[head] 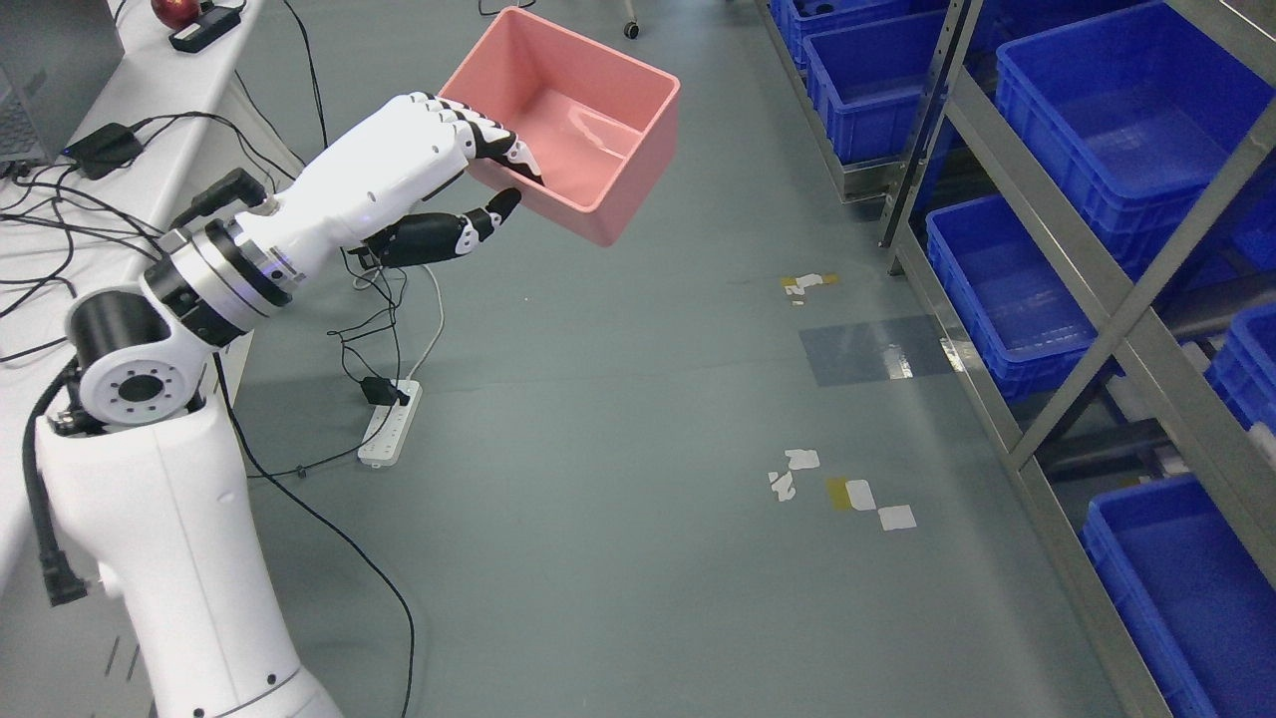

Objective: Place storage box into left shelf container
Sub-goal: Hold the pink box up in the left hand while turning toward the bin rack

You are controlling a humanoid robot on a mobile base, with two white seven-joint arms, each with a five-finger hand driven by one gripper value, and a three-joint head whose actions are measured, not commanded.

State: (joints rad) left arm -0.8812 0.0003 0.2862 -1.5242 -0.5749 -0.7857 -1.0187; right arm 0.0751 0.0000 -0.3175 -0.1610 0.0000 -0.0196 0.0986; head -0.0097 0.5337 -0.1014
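So the left robot hand has the pink storage box pinched by its near wall — four fingers hooked over the rim and down inside, thumb pressing up from underneath the outside. Makes sense as a grip, since the box is too wide to wrap around, so clamping one wall is about the only way to carry it one-handed. The box hangs out over the open floor, tilted a bit, open side up and empty as far as I can see.

It's well apart from the metal shelf on the right, which is full of blue bins — presumably one of those is the target, though I honestly can't tell which counts as the "left" one from here. The arm sticks out past the desk with all its cables. No right arm in sight.
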